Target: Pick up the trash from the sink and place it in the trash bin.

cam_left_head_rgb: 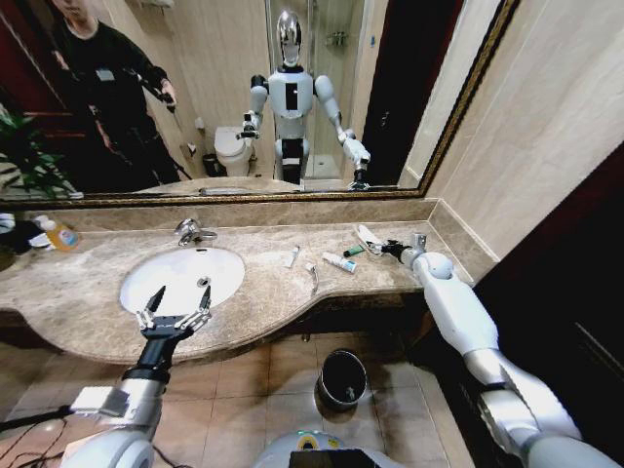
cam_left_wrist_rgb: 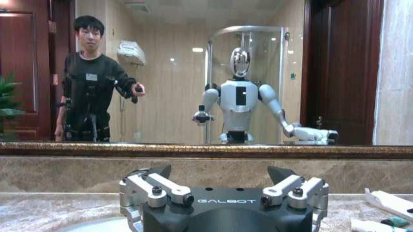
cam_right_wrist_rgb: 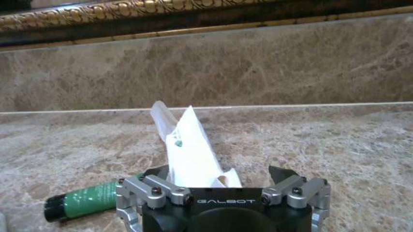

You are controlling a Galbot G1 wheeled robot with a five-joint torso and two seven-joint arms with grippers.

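Though set low over the marble at the far right end of the counter (cam_left_head_rgb: 263, 297), grips nothing: so with the right gripper (cam_right_wrist_rgb: 219, 171), fingers spread wide. Between those open fingers, and reaching on past them toward the backsplash, the white folded wrapper (cam_right_wrist_rgb: 190, 145), flat on the stone with its upper fold raised; whether touching the nearer finger cannot be told. Just beside that, on the side toward the basin, the tiny green packet (cam_right_wrist_rgb: 90, 203) with a dark end.

Seen from the head: farther along the counter toward the basin, the white-and-green tube (cam_left_head_rgb: 338, 261), then the white toothbrush (cam_left_head_rgb: 311, 273) near the front edge, then the small white tube (cam_left_head_rgb: 292, 256), all apart from one another and all on the marble outside the sink (cam_left_head_rgb: 156, 268). Behind the bowl, a chrome tap (cam_left_head_rgb: 190, 231).

Over the front rim of the sink, the left gripper (cam_left_head_rgb: 181, 289), likewise spread wide and holding nothing, pointed toward the mirror (cam_left_head_rgb: 244, 97).

On the tiled floor below the counter's front edge, the trash bin (cam_left_head_rgb: 342, 378), round, black, upright.

At the far left of the counter, beside the mirror, a clear bottle (cam_left_head_rgb: 60, 234) with an orange label.
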